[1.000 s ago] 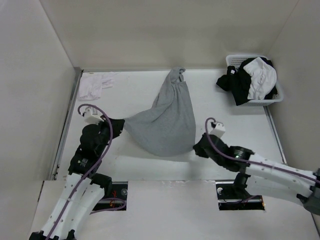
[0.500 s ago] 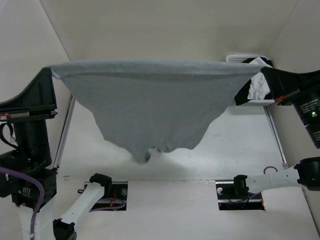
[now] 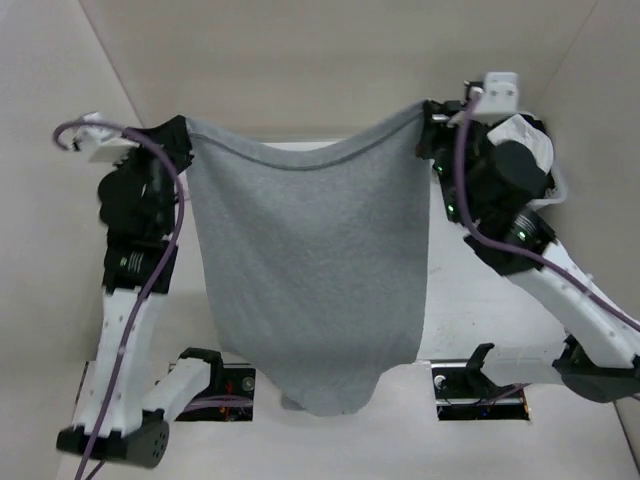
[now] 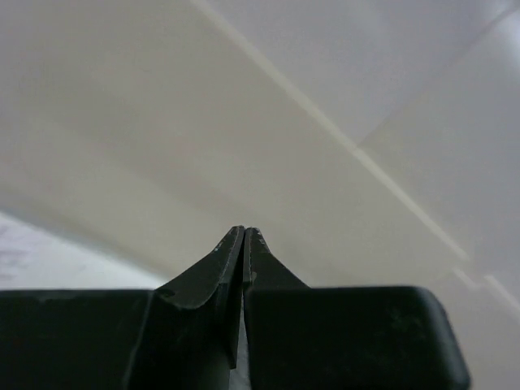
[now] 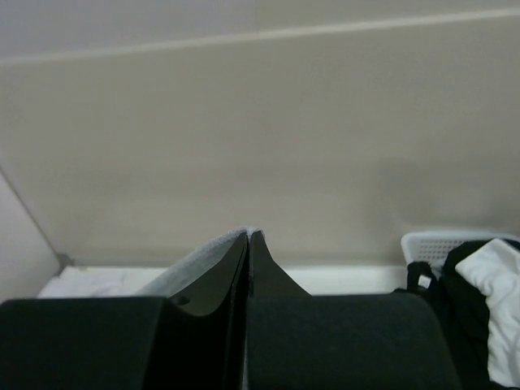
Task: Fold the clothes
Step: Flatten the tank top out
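Observation:
The clothes (image 3: 310,270), one big heather-grey knit garment, hang in the air as a long sheet between my two raised arms. The lower end sags past the near table edge. My left gripper (image 3: 186,135) is shut on the upper left corner and my right gripper (image 3: 428,118) is shut on the upper right corner, with the darker hem band slack between them. In the left wrist view the gripper (image 4: 244,231) has its jaws pressed together, and hardly any cloth shows. In the right wrist view the gripper (image 5: 249,234) pinches a grey fold of the clothes (image 5: 191,262) at its tip.
A white basket (image 5: 443,244) with black and white garments (image 5: 487,284) stands at the back right, partly behind my right arm (image 3: 520,230). The walls of the white enclosure rise close on both sides. The hanging cloth hides most of the table (image 3: 480,290).
A second ago the clothes lay bunched on the table with both grippers low. They were then lifted and stretched wide. Now the grippers stand closer together, and the garment hangs longer and narrower.

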`<action>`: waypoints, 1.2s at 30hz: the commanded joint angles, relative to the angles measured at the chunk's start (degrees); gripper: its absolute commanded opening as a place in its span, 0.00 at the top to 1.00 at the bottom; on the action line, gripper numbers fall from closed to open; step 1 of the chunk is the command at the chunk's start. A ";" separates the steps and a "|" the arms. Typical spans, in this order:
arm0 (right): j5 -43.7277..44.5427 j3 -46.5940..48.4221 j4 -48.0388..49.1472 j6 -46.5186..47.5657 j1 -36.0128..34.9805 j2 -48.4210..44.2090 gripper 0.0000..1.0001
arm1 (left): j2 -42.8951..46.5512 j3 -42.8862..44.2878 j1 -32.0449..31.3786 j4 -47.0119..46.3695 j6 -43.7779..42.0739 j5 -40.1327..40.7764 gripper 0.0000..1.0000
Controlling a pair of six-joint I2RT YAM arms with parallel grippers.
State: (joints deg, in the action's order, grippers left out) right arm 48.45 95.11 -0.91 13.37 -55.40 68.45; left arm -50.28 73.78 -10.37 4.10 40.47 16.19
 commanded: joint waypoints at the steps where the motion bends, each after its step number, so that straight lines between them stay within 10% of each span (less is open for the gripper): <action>1: -20.36 1.38 -9.80 -20.71 13.48 3.43 1.00 | -8.14 -0.92 6.00 -1.98 5.92 -5.70 0.99; 15: -33.07 67.12 -31.17 -23.83 28.54 40.00 1.00 | -29.96 32.20 15.60 -0.23 11.56 -15.21 1.00; 25: -32.54 45.99 -28.81 -23.21 28.99 29.39 0.99 | -24.97 24.08 17.71 -5.32 11.12 -17.06 0.99; 36: -29.56 -24.92 -8.07 -30.14 17.84 -8.91 0.99 | 9.20 -24.79 16.40 -6.49 12.44 -16.27 0.98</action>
State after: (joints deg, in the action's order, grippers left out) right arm 16.69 79.18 -18.59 -12.64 -33.56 69.73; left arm -50.22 54.81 6.70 -0.71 52.10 -0.40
